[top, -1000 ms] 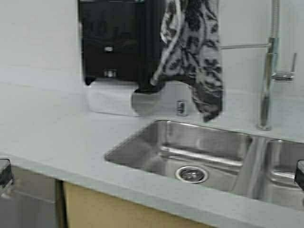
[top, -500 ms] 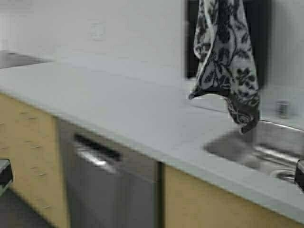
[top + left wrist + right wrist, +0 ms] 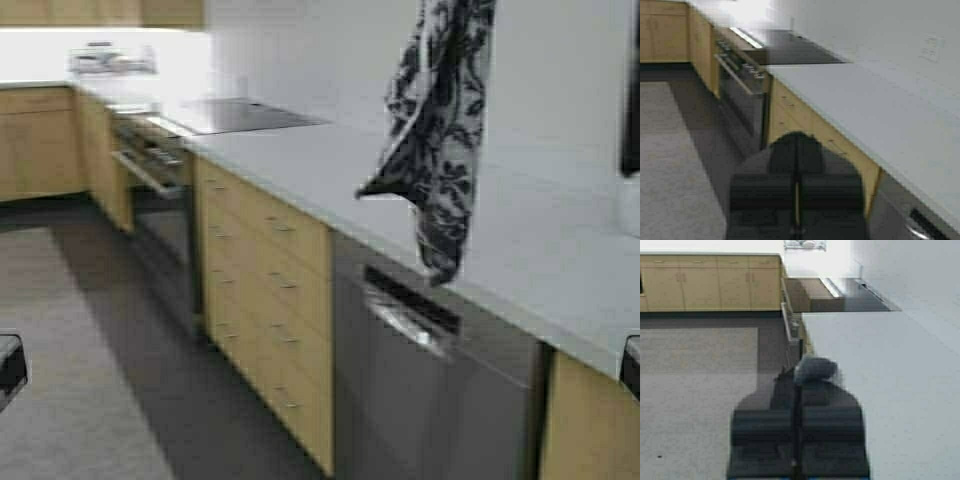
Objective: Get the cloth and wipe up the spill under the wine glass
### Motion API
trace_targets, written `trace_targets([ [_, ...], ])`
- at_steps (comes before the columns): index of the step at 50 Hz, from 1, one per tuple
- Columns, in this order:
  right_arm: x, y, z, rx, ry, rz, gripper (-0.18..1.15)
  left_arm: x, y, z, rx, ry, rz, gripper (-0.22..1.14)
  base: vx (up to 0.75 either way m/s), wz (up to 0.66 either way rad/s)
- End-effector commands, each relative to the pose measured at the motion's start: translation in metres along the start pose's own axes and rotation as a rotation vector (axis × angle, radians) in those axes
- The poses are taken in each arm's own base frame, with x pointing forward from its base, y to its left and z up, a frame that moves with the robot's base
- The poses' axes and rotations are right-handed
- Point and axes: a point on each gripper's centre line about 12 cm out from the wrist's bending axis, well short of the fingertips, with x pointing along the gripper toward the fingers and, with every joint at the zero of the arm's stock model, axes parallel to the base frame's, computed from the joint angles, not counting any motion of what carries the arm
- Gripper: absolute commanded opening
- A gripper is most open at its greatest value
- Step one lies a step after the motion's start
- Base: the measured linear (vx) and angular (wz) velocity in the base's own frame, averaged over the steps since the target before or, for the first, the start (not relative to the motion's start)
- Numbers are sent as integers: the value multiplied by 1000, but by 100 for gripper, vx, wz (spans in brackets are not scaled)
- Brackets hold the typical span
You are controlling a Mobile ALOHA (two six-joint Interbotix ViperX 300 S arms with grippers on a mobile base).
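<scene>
Cloth (image 3: 440,130) hanging above counter front edge: soft, light; pinch near top. Both grippers' jaws closed, left empty, right holding the cloth.

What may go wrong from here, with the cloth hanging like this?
1. The cloth hangs from above the high view, so its hold is hidden there. The left end effector is shut and empty, and the right end effector is shut on the cloth; the cloth might slip off unnoticed.
2. The cloth covers the middle of the high view and hides part of the counter. No wine glass is in view, so finding it may be harder.
</scene>
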Motion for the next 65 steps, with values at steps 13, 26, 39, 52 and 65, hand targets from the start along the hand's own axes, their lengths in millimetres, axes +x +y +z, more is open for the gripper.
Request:
trace_targets([
  [13, -5, -29, -3, 12, -5, -106, 6, 12, 1, -9, -18, 47, 7, 3, -1, 53],
  [26, -5, -30, -1, 13, -13, -109, 6, 18, 2, -12, -14, 48, 4, 3, 1, 52],
  [39, -5, -30, -1, 13, -16, -109, 6, 16, 2, -15, -13, 52, 5, 3, 2, 41],
  [52, -5, -30, 0, 11, -29, -107, 6, 16, 2, -14, -17, 49, 4, 3, 3, 37],
  [65, -11, -29, -2, 12, -28, -108, 6, 10, 1, -8, -51, 13, -1, 3, 4, 46],
])
